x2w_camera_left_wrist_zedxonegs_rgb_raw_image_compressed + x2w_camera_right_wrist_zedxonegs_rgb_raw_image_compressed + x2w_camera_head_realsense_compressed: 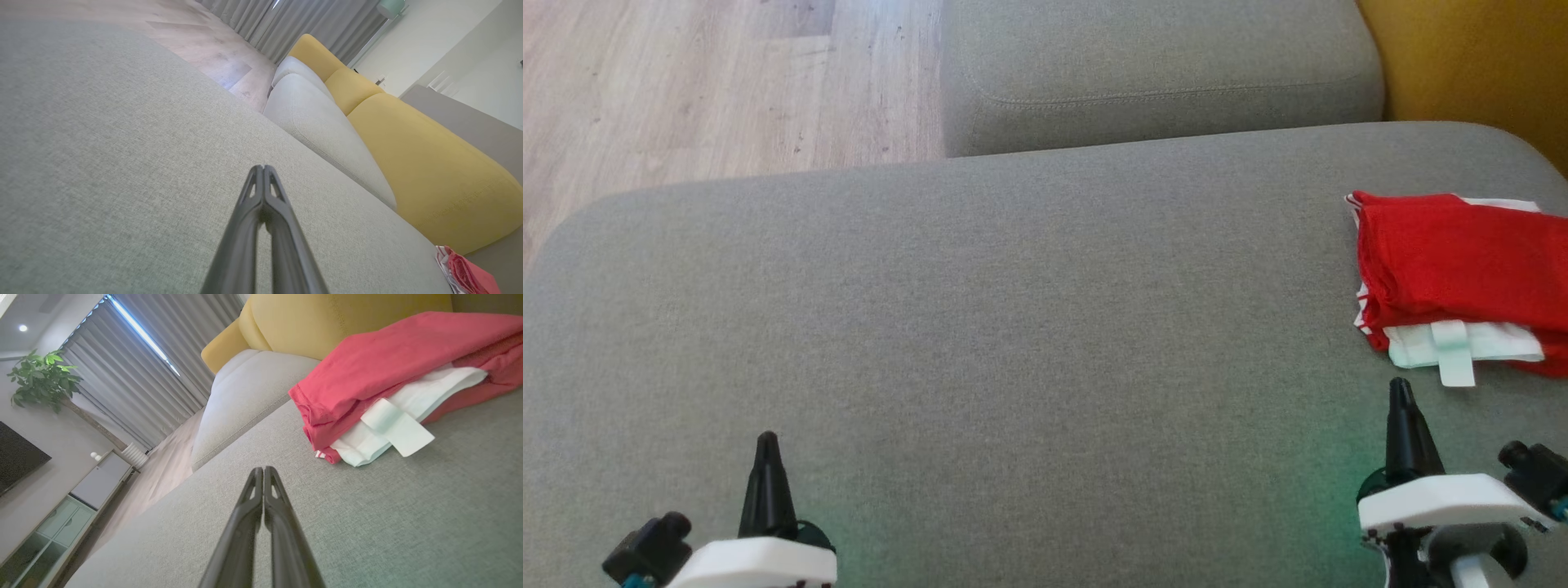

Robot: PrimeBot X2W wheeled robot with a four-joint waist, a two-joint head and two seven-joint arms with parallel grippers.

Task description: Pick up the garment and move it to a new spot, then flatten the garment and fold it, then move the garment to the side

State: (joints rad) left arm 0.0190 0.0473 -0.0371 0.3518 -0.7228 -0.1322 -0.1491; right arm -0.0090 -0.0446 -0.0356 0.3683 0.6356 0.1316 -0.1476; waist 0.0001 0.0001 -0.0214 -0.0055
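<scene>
My left tool (767, 439) and right tool (1400, 385) are both pinched together, empty, low over the grey sofa seat (1013, 310). The folded red-and-white garment (1445, 253) lies at the seat's right edge, just beyond my right tool. I judge the move aside done; next I need only back away without snagging it.

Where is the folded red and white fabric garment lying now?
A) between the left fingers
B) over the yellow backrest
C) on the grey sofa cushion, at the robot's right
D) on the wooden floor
C: the red and white fabric garment rests on the grey sofa cushion, just beyond the shut right gripper.
</scene>
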